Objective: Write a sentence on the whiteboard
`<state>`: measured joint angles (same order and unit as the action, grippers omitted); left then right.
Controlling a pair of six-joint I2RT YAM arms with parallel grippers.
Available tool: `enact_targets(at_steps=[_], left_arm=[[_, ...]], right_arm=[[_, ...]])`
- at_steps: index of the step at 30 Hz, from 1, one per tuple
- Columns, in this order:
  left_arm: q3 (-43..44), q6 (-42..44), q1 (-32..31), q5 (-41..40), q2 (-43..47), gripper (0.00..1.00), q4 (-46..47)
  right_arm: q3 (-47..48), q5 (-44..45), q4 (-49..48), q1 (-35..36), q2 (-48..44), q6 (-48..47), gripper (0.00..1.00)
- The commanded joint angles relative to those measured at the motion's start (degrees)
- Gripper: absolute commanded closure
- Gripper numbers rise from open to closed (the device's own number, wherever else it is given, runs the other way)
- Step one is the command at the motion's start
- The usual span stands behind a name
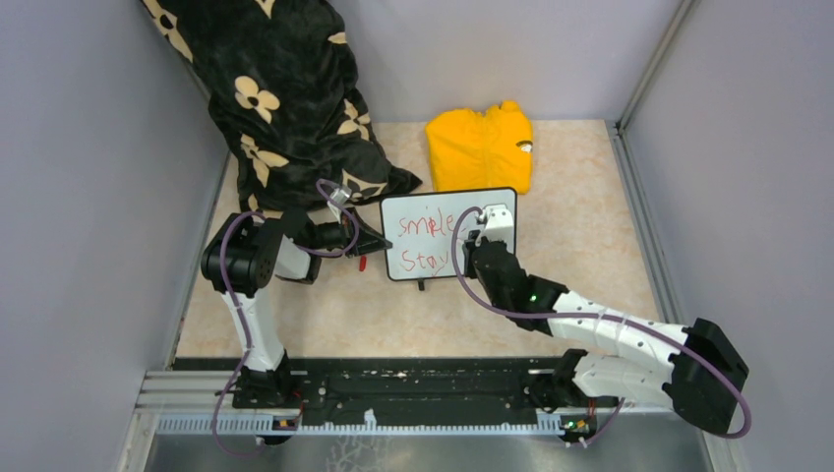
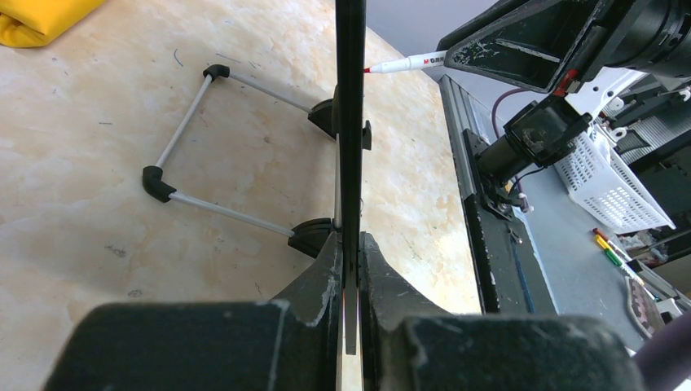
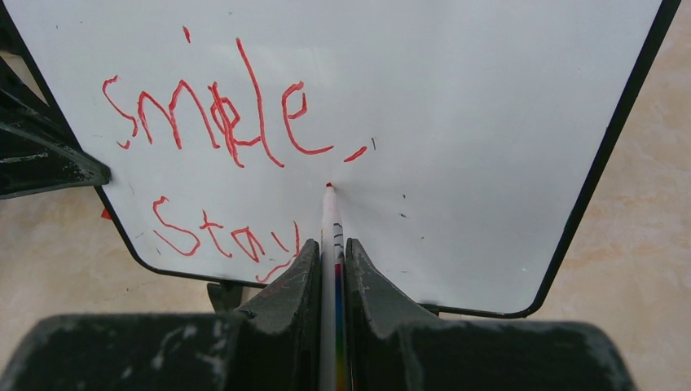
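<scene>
Your left gripper [image 2: 350, 244] is pinching the stiff, likely light whiteboard [image 2: 350, 98] between its fingers. The right gripper [image 3: 332, 251] is clamping the marker [image 3: 329, 213].

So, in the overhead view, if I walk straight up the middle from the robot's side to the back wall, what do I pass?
Nearest to farthest: black rail that carries the arm bases → bare tabletop → whiteboard with red writing → yellow garment by the back wall.
</scene>
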<state>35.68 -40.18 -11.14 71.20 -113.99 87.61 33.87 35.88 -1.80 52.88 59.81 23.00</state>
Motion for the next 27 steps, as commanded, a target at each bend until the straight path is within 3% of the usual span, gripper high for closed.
enact_targets(at_steps=[1,27], left_arm=[[0.6,1.7,-0.7,1.5,0.0,1.0,0.9],[0.7,1.6,-0.7,1.5,0.1,1.0,0.7]], right_arm=[[1.4,0.0,-1.6,-0.7,0.6,-0.1,1.0],[-3.9,-4.5,1.7,-0.5,-2.0,2.8,1.0]])
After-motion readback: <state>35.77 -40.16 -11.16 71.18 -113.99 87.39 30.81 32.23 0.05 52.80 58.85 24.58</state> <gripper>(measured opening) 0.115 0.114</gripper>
